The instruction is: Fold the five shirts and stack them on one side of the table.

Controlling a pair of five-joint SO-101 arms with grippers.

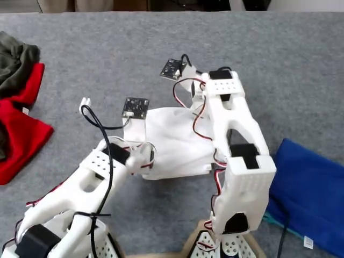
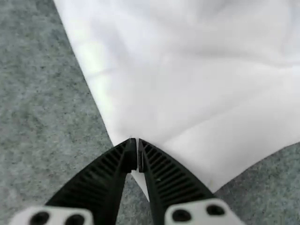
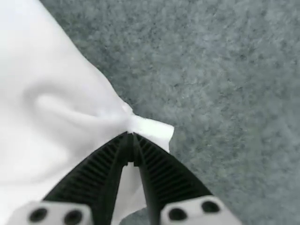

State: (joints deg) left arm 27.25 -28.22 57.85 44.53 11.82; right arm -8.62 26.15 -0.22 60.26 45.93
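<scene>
White cloth, a thin rumpled shirt [image 1: 174,142], lies at the middle of the grey felt-covered table [image 1: 107,48] between the two arms. The left hand [image 2: 137,151] is pinched tight on an edge at the shirt's left, and the right hand [image 3: 130,140] is pinched tight on a far right corner. Any fold likely turns on those two held points with the shirt spanning between them, but the arms cover much of it in the high view, so its long axis and sleeves are hard to make out.

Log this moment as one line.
left end effector: shut on white shirt edge | right end effector: shut on white shirt corner | blue shirt: off to side
</scene>
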